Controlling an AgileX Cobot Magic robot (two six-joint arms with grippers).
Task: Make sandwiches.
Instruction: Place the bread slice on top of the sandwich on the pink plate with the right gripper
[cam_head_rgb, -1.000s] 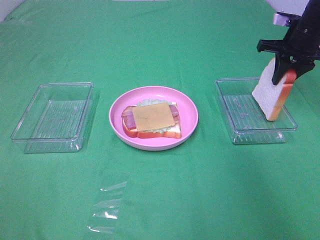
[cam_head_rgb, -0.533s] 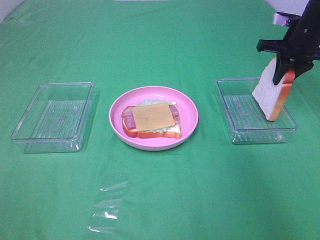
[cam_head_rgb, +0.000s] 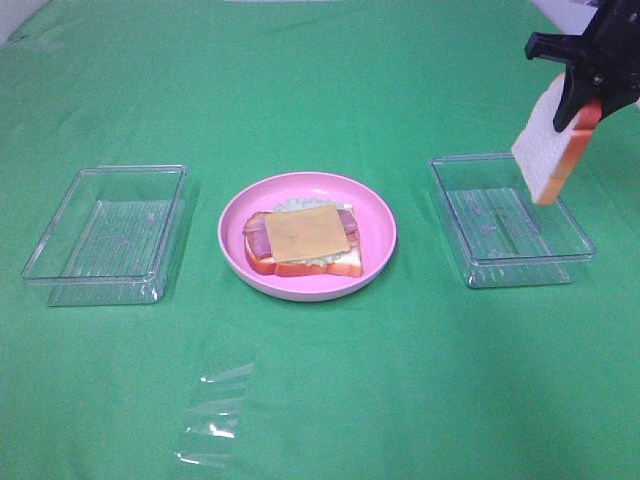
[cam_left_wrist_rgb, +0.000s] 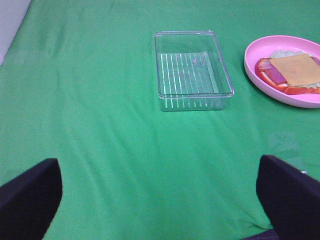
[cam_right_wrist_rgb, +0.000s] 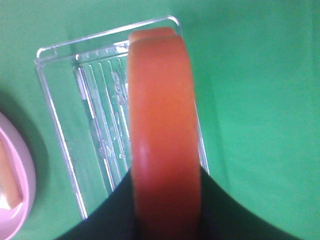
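You are looking down on a green cloth (cam_head_rgb: 330, 90) that covers the whole work surface. At nine o'clock from the centre sits the left clear tray (cam_head_rgb: 108, 232), with nothing in it; at three o'clock sits the right clear tray (cam_head_rgb: 510, 220), also with nothing lying inside. Between them, at the centre, stands the pink plate (cam_head_rgb: 380, 215). On it lies the open sandwich (cam_head_rgb: 303, 240): a bread slice at the bottom, pale lettuce showing at its twelve o'clock edge, reddish bacon strips, and a square of yellow cheese (cam_head_rgb: 307, 232) on top. At about seven o'clock from the plate, near the front edge, a crumpled clear film (cam_head_rgb: 215, 415) lies flat on the cloth.

Your right gripper (cam_head_rgb: 585, 85) is up at two o'clock, clamped on the top bread slice (cam_head_rgb: 545, 145). The slice hangs on edge, white face toward the plate, orange crust outward, lifted clear above the far right part of the right tray; your right wrist view shows the crust edge-on over that tray.

Your left gripper (cam_left_wrist_rgb: 160, 200) has its fingers (cam_left_wrist_rgb: 30, 197) spread wide with nothing between them, above bare cloth well short of the left tray.
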